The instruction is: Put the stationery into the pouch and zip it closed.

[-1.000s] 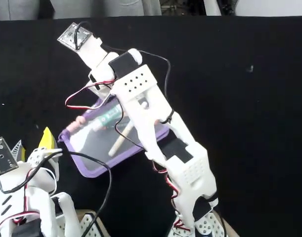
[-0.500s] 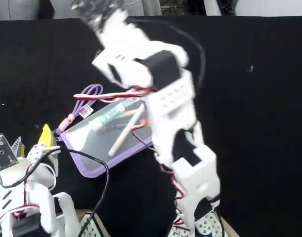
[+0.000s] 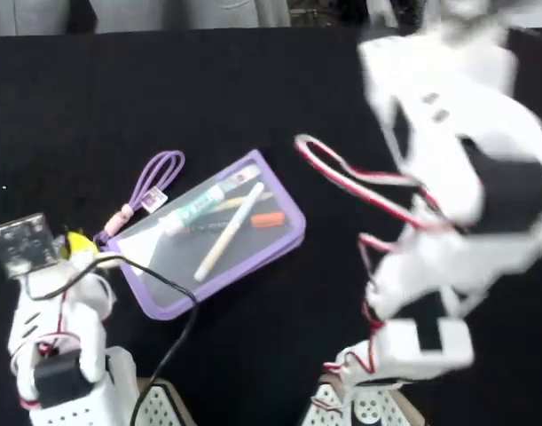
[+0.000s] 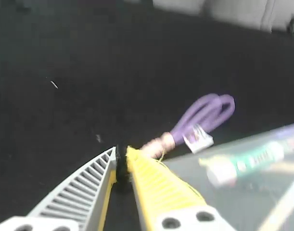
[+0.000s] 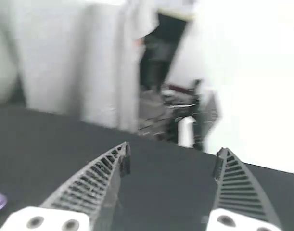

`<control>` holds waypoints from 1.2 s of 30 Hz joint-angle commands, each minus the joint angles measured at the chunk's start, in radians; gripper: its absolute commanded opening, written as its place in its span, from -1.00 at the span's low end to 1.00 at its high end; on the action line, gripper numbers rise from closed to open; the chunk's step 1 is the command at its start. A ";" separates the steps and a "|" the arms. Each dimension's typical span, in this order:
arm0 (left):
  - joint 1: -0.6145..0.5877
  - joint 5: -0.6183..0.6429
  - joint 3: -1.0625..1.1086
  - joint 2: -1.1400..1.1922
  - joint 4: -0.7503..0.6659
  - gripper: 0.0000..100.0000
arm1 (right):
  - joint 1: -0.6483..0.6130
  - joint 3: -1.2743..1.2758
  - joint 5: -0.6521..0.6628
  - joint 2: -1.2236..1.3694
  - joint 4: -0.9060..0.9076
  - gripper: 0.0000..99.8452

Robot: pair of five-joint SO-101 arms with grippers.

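1. Left gripper [image 4: 120,150] first: the grey finger and the yellow finger [image 4: 156,190] meet at their tips, closed down to a point. I cannot tell if anything is nipped between them.
2. Those tips sit just beside the pink beaded piece [image 4: 155,143] that joins the purple strap loop [image 4: 200,115] to the pouch. A small white tag [image 4: 198,137] hangs at the same spot.
3. Right gripper [image 5: 173,148] now: the two dark ribbed fingers [image 5: 96,180] are spread wide, with nothing between them. It is up off the table, facing the room.
4. Out to the arms in the high view. The left arm [image 3: 62,355] crouches at the near left corner. The right arm [image 3: 466,177] rears up tall on the right, well apart from the pouch.
5. The pouch [image 3: 155,306] lies flat left of centre, purple-edged with a clear front. Its long axis runs on a diagonal, from the near end by the left arm away toward the far right, and the strap corner points far left.
6. Inside it, a green-labelled tube [image 3: 198,210] lies along that axis, a white pen [image 3: 224,238] crosses at a steeper slant, and an orange piece [image 3: 267,219] sits beside them.
7. The surface is a black table [image 3: 93,106].
8. Beyond its far edge stand grey panels [image 5: 55,62], a white wall [image 5: 252,72] and some dark clutter [image 5: 171,110].
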 commanded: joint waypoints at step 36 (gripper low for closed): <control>0.189 -0.011 0.358 0.003 -0.009 -0.94 | 0.167 2.466 -0.020 -1.612 -0.595 -0.83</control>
